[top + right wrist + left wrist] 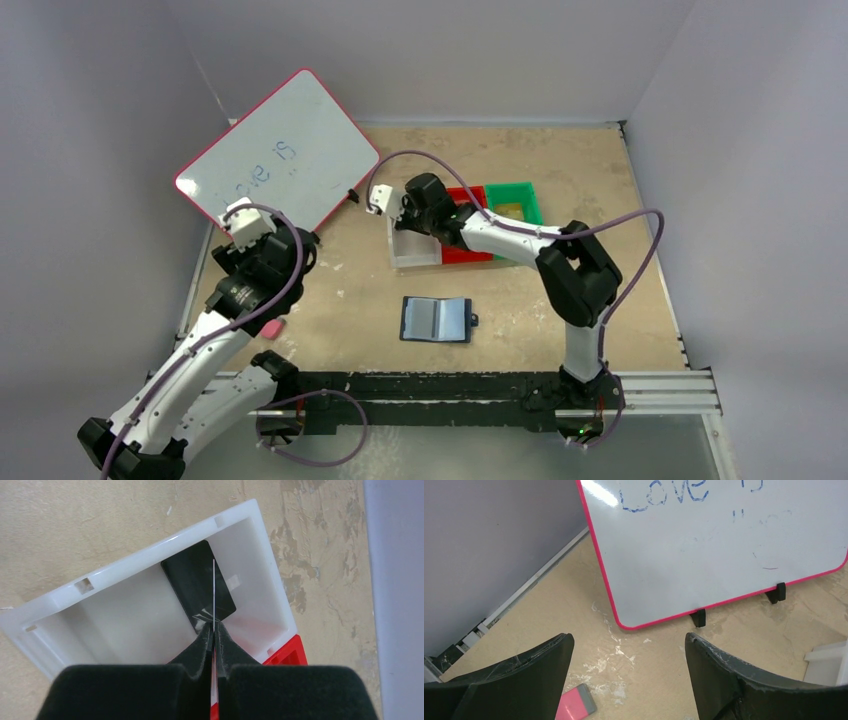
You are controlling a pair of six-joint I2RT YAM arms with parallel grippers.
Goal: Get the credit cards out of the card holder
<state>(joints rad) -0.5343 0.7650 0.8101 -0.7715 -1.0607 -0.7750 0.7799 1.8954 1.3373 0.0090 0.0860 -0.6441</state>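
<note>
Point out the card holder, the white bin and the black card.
card holder [436, 319], top view, middle of its open inside.
white bin [125, 575], right wrist view, far wall.
black card [192, 582], right wrist view, its face.

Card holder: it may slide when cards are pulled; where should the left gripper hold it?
Probably its left edge, approached low from the left: the card holder lies open and flat, that edge faces the open left gripper, and the tab on the right looks too small.
</note>
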